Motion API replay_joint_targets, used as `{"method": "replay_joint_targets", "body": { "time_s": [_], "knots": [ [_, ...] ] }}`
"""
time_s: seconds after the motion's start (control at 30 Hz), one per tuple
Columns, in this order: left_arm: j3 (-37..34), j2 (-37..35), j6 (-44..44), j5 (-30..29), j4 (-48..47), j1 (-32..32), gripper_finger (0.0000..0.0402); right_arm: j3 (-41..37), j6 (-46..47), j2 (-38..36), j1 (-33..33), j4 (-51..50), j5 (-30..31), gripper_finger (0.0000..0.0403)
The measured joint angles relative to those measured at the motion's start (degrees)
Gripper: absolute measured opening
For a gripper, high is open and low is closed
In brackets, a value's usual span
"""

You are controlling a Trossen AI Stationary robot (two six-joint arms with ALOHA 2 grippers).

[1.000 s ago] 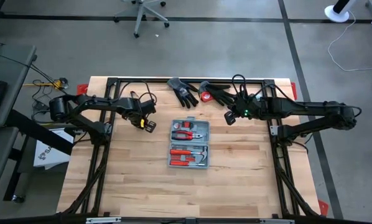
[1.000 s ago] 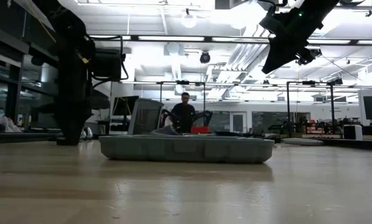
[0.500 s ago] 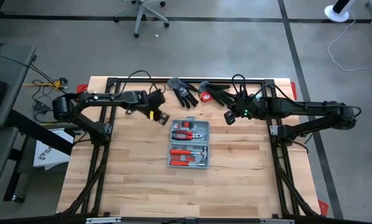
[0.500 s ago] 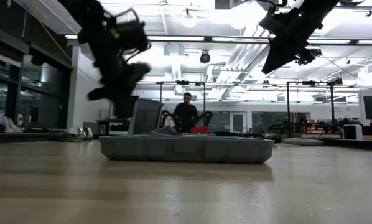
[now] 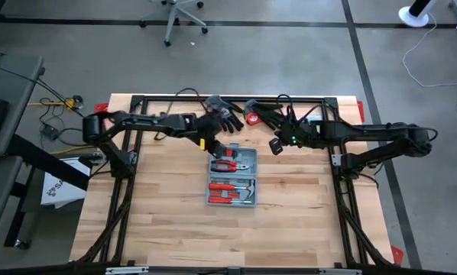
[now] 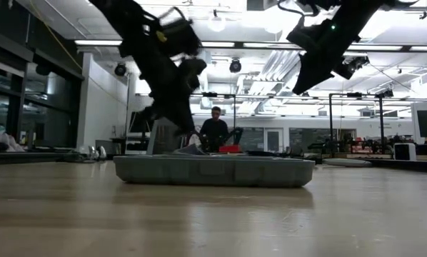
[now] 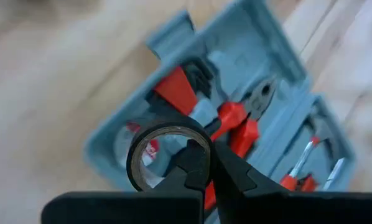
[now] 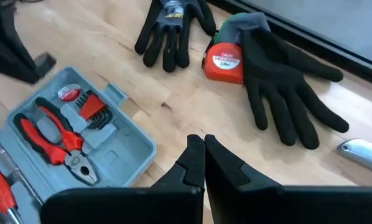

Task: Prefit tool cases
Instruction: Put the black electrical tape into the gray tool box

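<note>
The tool case (image 5: pixel 232 177) lies open on the wooden table, its two grey-blue halves holding red-handled tools; in the low view it is a flat grey slab (image 6: pixel 213 170). My left gripper (image 5: pixel 217 147) hangs over the case's far half, shut on a dark roll of tape (image 7: pixel 164 155). The left wrist view looks down on that half (image 7: pixel 236 106). My right gripper (image 5: pixel 275 147) hangs shut and holds nothing, to the right of the case's far end. The right wrist view shows it (image 8: pixel 198 149) above bare wood beside the case (image 8: pixel 68 143). My left gripper pinches the tape roll's ring wall (image 7: pixel 201 140) between its two fingers; one finger seems to reach inside the hole and the other lies outside. The fingers slant down from the table's left. The roll hangs clear above the open case, its hole facing the wrist camera.
Two black gloves (image 8: pixel 170 28) (image 8: pixel 285 81) and a red tape measure (image 8: pixel 223 62) lie at the table's far edge behind the case. A silvery object (image 8: pixel 363 152) lies farther right. Open wood stretches near the front edge (image 5: pixel 228 237).
My left gripper has swung from the table's left toward the case, rising and tipping to a greater slant, and now stands over the case's far half. My right gripper has crept slightly toward the case. The case has not moved.
</note>
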Motion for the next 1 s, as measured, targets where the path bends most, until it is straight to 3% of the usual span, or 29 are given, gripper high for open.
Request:
{"method": "replay_joint_targets", "body": {
  "time_s": [0.27,0.47,0.6,1.0],
  "knots": [
    [4.9,9.3,2.5,-2.5,-3.7,-2.7,0.0000,0.0,0.1,1.1,0.1,0.4,-2.4,0.0000],
    [5.2,9.1,4.6,-6.8,-6.4,-3.0,0.0000,0.0,0.1,1.1,0.2,0.3,-2.8,0.0000],
    [5.2,9.1,5.1,-6.0,-6.4,-2.1,0.0002,0.0,0.0,1.1,0.2,0.2,-2.8,0.0000],
    [5.2,9.1,5.3,-5.6,-5.9,-2.1,0.0059,0.0,-0.1,1.1,0.2,0.2,-2.4,0.0000]
  ]
}}
